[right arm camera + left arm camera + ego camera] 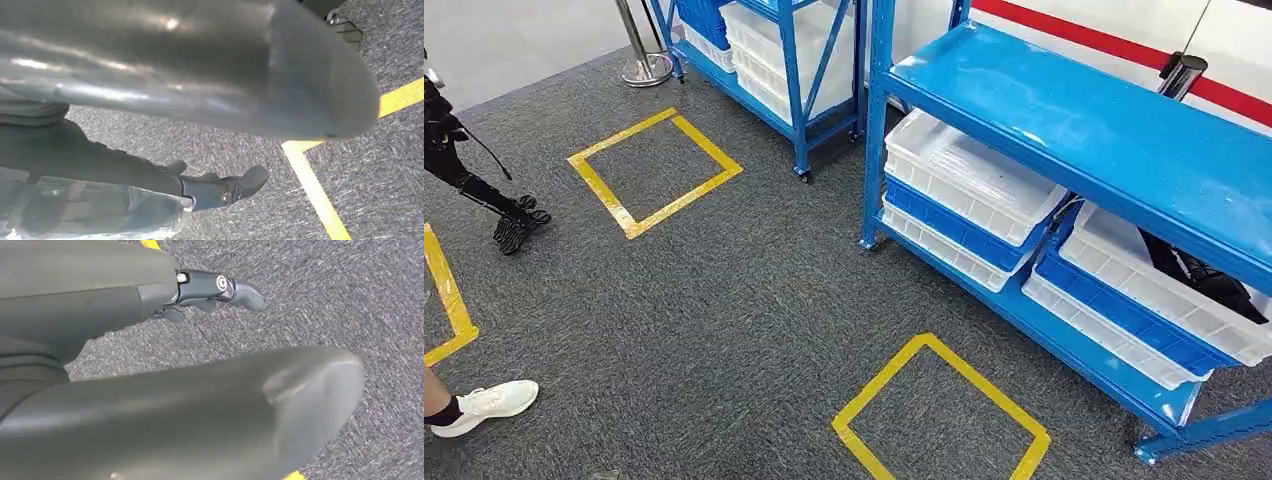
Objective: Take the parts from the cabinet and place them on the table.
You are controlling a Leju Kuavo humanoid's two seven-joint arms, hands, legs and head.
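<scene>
Blue rack (pixel 1064 130) with stacked trays (pixel 969 180)

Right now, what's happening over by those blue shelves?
The robot stands on grey carpet facing blue shelves that hold white and blue bins. Its right hand hangs low over the floor, holding nothing. The left hand holds nothing. A person's white shoe stands nearby.
</scene>
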